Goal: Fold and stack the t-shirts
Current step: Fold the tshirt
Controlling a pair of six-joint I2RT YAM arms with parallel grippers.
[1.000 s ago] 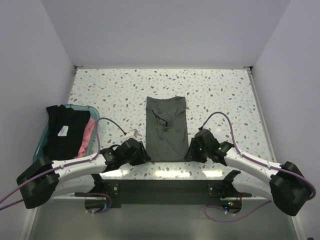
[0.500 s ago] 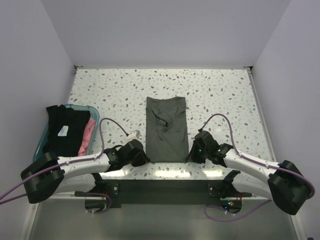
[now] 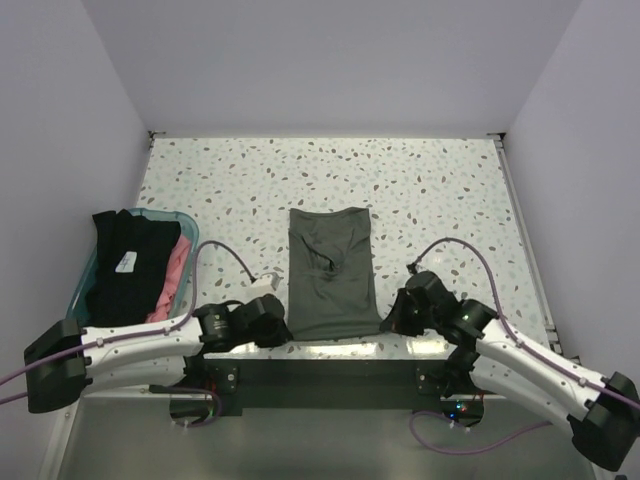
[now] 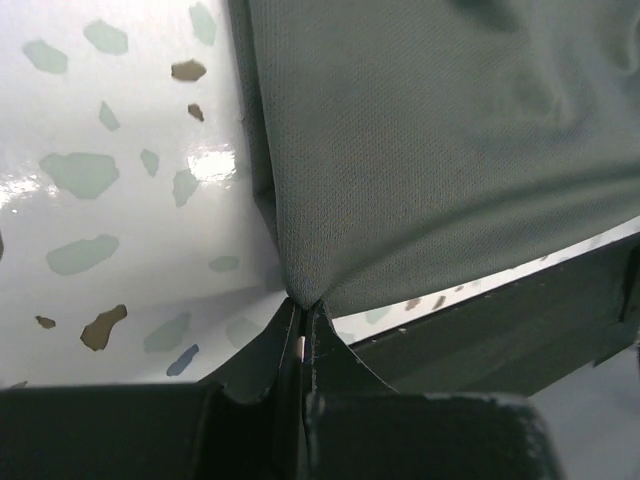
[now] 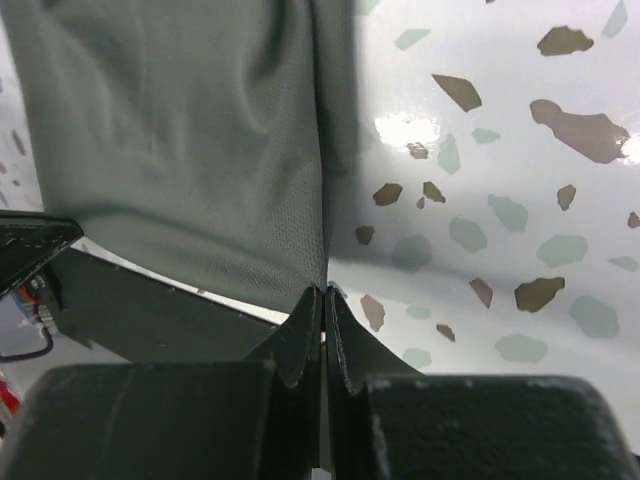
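Olive-green shirt (image 3: 332, 275): it lies in the middle of the counter (image 3: 450, 200) as a long narrow strip with both sides folded in. Its near edge is at the front rim of the counter.
Left gripper (image 4: 303, 310): pressed together on the near-left corner of the shirt. The cloth is drawn to a small point between the fingers.
Right gripper (image 5: 323, 292): clamped in the same way on the near-right corner, with the side edge of the shirt running straight up from the tips.
Other shirts: a black shirt (image 3: 125, 265) and a pink shirt (image 3: 177, 270) are in the teal tub (image 3: 160, 214) at the left, right beside the left arm. The black one hangs over the rim.
How it handles: I judge it light, soft and limp, with no stiffness of its own. It will sag between two holds and wrinkle easily.
Where to hold: the two near corners, as now, with all folded layers inside each pinch.
Step in hand: probably carrying the near hem toward the far end to halve the strip.
Risk: if only one layer is pinched, the folded sides may open.
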